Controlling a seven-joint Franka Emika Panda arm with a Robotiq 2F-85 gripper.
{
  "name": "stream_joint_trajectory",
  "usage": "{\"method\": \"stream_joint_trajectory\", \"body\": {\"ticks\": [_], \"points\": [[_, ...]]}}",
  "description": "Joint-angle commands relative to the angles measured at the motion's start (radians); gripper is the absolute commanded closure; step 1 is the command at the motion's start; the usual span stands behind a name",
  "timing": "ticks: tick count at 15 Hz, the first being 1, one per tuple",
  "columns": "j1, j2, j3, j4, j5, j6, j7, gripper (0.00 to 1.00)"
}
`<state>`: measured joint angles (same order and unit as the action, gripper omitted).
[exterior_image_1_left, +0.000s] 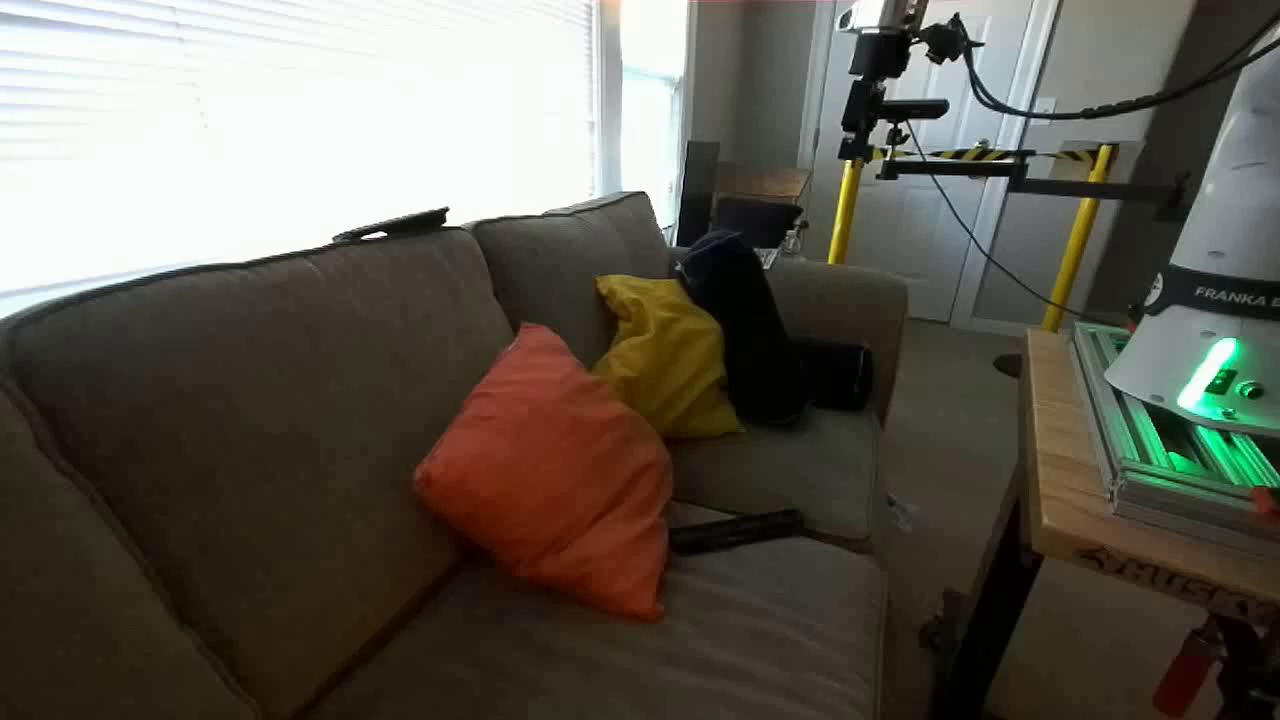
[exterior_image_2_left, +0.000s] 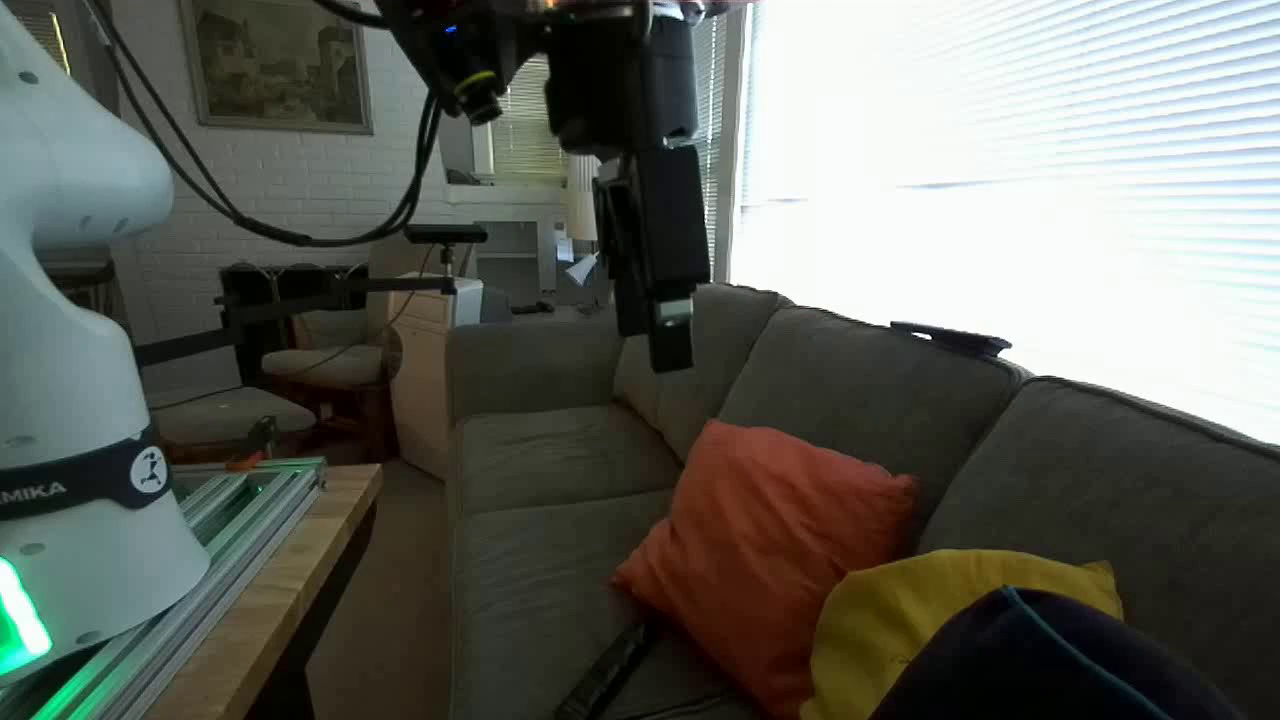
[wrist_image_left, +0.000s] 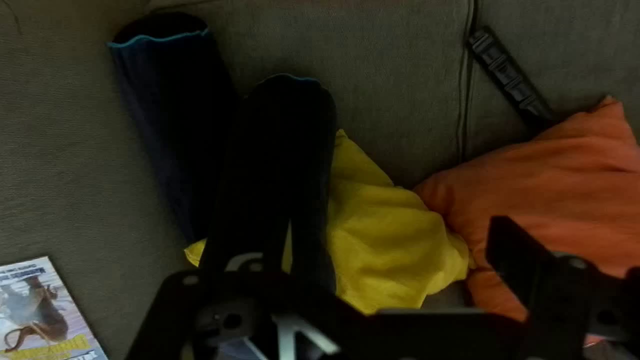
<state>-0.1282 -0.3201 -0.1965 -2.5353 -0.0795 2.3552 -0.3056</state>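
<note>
My gripper (wrist_image_left: 395, 235) is open and empty, its fingers spread in the wrist view. It hangs above the sofa, fingers pointing down, in both exterior views (exterior_image_2_left: 655, 345) (exterior_image_1_left: 858, 135). A yellow cushion (wrist_image_left: 385, 235) shows between the fingers, below and apart from them. An orange cushion (wrist_image_left: 550, 190) lies beside it, behind the right finger. Two dark navy rolled pieces with teal edging (wrist_image_left: 170, 115) (wrist_image_left: 280, 150) lie on the yellow cushion's other side; the left finger blends into their dark cloth. A black remote-like object (wrist_image_left: 510, 80) lies against the orange cushion.
The grey-brown sofa (exterior_image_1_left: 260, 420) stands under a bright window. A magazine (wrist_image_left: 40, 315) lies on it in the wrist view. A flat black object (exterior_image_1_left: 395, 226) rests on the backrest. The arm's base stands on a wooden table (exterior_image_1_left: 1060, 480) beside the sofa.
</note>
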Motion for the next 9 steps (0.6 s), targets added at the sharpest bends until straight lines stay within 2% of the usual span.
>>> {"method": "stream_joint_trajectory", "body": {"ticks": [1,4,5,7,8,9], "points": [[0.000,0.000,0.001,0.001,0.000,-0.002,0.000,0.00],[0.000,0.000,0.001,0.001,0.000,-0.002,0.000,0.00],[0.012,0.002,-0.010,0.004,0.033,-0.006,-0.022,0.00],[0.047,0.069,-0.031,0.043,0.149,-0.003,-0.044,0.00],[0.069,0.134,-0.038,0.070,0.232,0.065,-0.039,0.00],[0.095,0.168,-0.049,0.087,0.321,0.086,-0.070,0.00]]}}
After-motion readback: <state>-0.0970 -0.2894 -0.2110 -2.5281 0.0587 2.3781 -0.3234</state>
